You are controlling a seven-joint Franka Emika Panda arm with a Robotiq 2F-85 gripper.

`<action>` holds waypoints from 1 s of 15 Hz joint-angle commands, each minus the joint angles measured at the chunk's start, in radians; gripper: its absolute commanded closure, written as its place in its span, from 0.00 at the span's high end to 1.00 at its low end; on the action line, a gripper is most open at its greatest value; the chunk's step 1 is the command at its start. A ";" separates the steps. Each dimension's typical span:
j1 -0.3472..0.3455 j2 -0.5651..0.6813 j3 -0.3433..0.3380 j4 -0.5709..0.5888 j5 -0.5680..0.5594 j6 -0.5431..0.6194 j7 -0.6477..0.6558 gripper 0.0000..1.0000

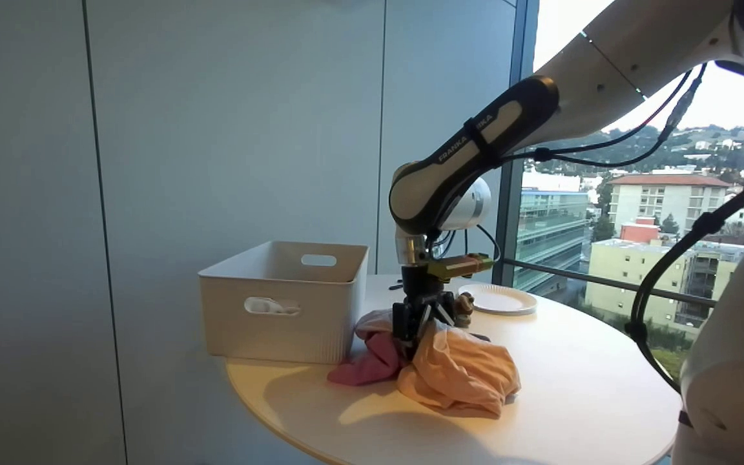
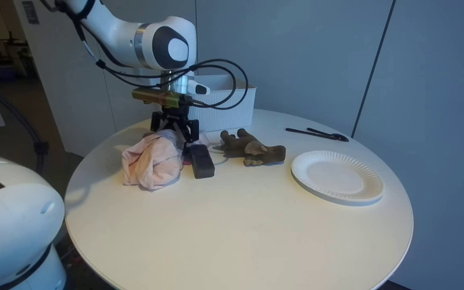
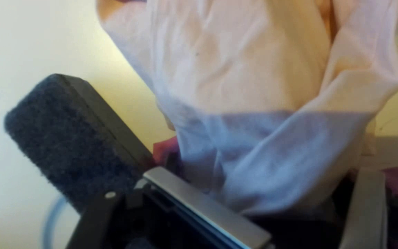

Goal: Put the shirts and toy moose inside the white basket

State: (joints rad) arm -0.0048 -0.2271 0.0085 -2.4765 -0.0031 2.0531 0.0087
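A peach-orange shirt (image 1: pixel 459 368) lies bunched on the table; it fills the wrist view (image 3: pixel 247 69). A dark pink shirt (image 1: pixel 372 363) lies beside and partly under it; small bits show in the wrist view (image 3: pixel 166 149). My gripper (image 1: pixel 418 342) points down into the cloth. Its fingers (image 3: pixel 257 188) are spread with peach cloth between them; the tips are partly hidden in folds. The brown toy moose (image 2: pixel 252 147) lies on its side beyond the gripper. The white basket (image 1: pixel 275 329) stands next to the shirts, also in an exterior view (image 2: pixel 224 114).
A dark felt eraser block (image 2: pixel 202 162) lies right beside the gripper and shirts, also in the wrist view (image 3: pixel 71 138). A stack of white paper plates (image 2: pixel 336 177) and black utensils (image 2: pixel 320 133) lie on the round table (image 2: pixel 236 233). A wall stands behind the basket.
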 commanded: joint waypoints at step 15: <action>0.051 -0.450 0.155 -0.171 -0.062 0.050 0.176 0.10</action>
State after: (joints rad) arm 0.0367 -0.4972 0.1067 -2.5705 -0.0140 2.0933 0.0810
